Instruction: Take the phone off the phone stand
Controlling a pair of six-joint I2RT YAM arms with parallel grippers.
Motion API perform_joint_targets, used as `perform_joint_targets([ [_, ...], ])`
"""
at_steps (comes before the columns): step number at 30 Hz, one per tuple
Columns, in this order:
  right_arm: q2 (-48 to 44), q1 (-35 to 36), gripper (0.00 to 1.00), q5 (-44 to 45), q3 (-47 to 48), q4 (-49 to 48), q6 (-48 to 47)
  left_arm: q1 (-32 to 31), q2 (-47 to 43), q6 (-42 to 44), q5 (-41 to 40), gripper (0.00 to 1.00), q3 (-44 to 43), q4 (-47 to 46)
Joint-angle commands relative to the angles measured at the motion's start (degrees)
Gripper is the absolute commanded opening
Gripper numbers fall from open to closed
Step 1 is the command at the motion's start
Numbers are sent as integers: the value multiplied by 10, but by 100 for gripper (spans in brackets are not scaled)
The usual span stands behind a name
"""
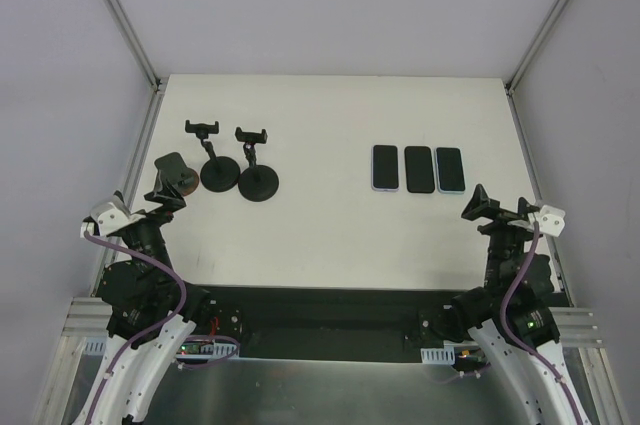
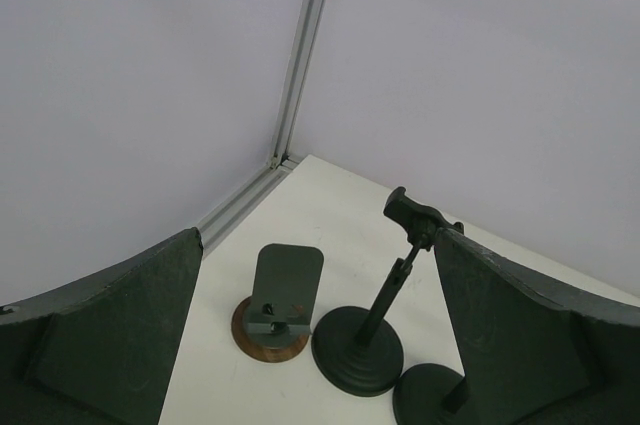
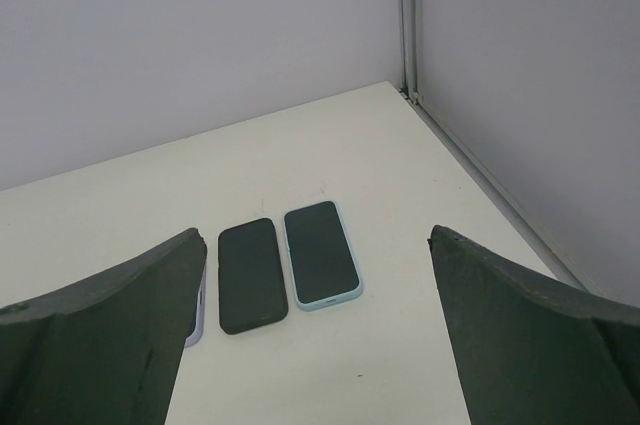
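Observation:
Three phone stands are at the left of the table: a wood-based stand with a grey plate (image 1: 170, 171) (image 2: 277, 310) and two black clamp stands (image 1: 216, 171) (image 1: 257, 179). No stand holds a phone. Three phones lie flat at the right: lilac-cased (image 1: 385, 167), black (image 1: 419, 169) (image 3: 250, 275) and light-blue-cased (image 1: 450, 169) (image 3: 321, 254). My left gripper (image 1: 168, 197) (image 2: 318, 237) is open and empty, just in front of the wood-based stand. My right gripper (image 1: 487, 209) (image 3: 315, 235) is open and empty, in front of the phones and to their right.
In the left wrist view the nearer clamp stand (image 2: 362, 345) stands beside the wood-based stand, and the second base (image 2: 428, 401) shows behind my right finger. White walls with metal frame posts (image 1: 125, 25) enclose the table (image 1: 320, 235).

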State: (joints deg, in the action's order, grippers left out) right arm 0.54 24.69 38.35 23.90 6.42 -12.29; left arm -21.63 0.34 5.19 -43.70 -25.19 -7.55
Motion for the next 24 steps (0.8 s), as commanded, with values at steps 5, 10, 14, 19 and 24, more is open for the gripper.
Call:
perform_joint_targets([
  [5, -39, 11, 96, -9, -2, -35, -8, 8, -8, 1, -13, 99, -21, -11],
  [10, -35, 13, 96, -13, -4, -40, -10, 13, -9, 3, -9, 99, -23, -11],
  [14, -41, 16, 96, -13, -3, -40, -13, 16, 8, 2, 1, 99, -24, -11],
  [19, -37, 15, 96, -17, -5, -45, -14, 17, 20, 7, 1, 99, -28, -9],
  [24, -39, 17, 96, -18, -7, -46, -19, 19, 26, 4, 5, 99, -28, -6],
])
